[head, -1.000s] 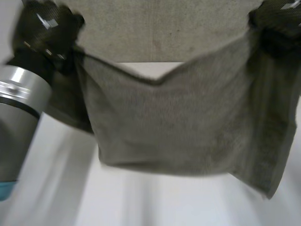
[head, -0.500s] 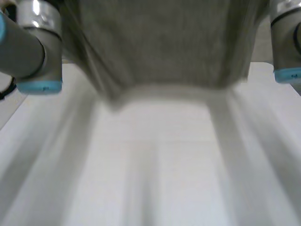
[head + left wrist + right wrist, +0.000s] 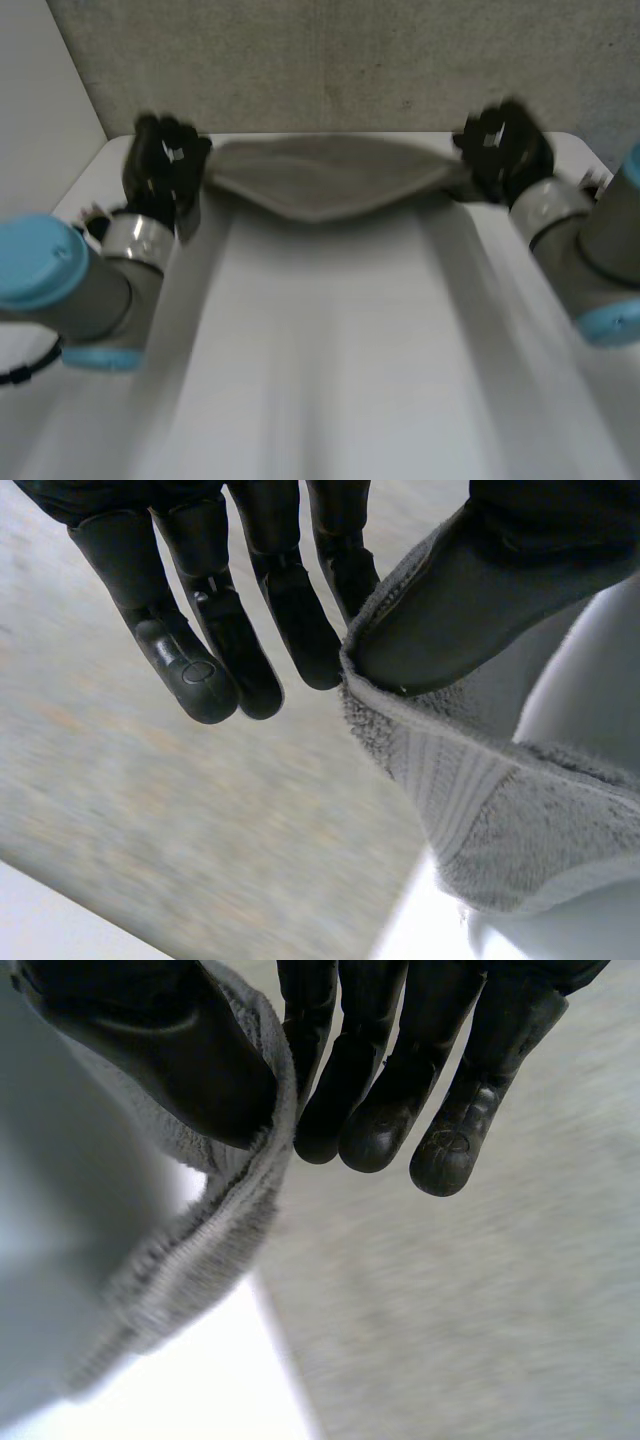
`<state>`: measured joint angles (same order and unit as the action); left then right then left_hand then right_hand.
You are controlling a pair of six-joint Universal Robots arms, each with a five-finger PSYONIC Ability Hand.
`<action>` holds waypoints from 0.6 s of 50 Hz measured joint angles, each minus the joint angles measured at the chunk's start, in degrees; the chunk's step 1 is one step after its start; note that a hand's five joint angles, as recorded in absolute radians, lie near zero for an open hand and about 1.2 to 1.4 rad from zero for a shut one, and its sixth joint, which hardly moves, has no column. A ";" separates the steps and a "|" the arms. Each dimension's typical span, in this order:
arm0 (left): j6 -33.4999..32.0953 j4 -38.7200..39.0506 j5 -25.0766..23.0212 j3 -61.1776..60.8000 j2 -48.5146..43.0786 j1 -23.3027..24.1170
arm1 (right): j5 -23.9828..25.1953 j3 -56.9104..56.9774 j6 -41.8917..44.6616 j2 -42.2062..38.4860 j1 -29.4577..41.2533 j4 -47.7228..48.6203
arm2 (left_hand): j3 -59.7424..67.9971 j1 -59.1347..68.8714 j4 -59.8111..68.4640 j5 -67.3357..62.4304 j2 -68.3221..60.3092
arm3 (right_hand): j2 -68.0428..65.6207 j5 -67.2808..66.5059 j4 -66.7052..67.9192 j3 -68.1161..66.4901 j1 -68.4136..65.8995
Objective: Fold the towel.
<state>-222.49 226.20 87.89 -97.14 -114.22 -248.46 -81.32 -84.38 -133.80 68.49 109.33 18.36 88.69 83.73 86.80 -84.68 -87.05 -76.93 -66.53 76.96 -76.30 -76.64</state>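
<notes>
While seemingly slack, towel (image 3: 320, 185) pinched between robot hands (image 3: 165, 170) (image 3: 505, 152).

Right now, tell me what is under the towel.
The white table lies under the towel, which the left robot hand and right robot hand pinch; the covered strip is hidden.

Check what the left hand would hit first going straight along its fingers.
Likely the grey speckled surface beyond the table's far edge: the left hand, pinching the towel's end, points its fingers at it with nothing between. How far off it is, the views do not settle.
</notes>
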 measured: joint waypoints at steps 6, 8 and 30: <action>-0.15 6.57 -0.76 -7.77 -5.05 -0.27 | 1.01 -6.84 -0.03 -4.77 0.01 0.19 | 0.03 0.00 0.00 0.00 0.00 | 0.00 0.00 0.00 0.00 0.00; -0.32 9.03 -0.78 -9.77 -6.81 -0.26 | 1.03 -8.49 -0.06 -6.03 0.00 0.20 | 0.03 0.00 0.00 0.00 0.00 | 0.00 0.00 0.00 0.00 0.00; -0.88 13.26 -0.25 -11.67 -10.35 -0.27 | 0.90 -11.78 -8.49 -3.14 -3.75 -0.35 | -46.51 -41.63 -44.42 43.04 44.58 | 0.00 0.00 0.00 0.00 0.00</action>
<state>-223.37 239.45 87.64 -108.81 -124.57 -248.73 -80.42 -96.16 -142.29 65.36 105.58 18.01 42.18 42.10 42.38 -41.64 -42.47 -76.93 -66.53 76.96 -76.30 -76.64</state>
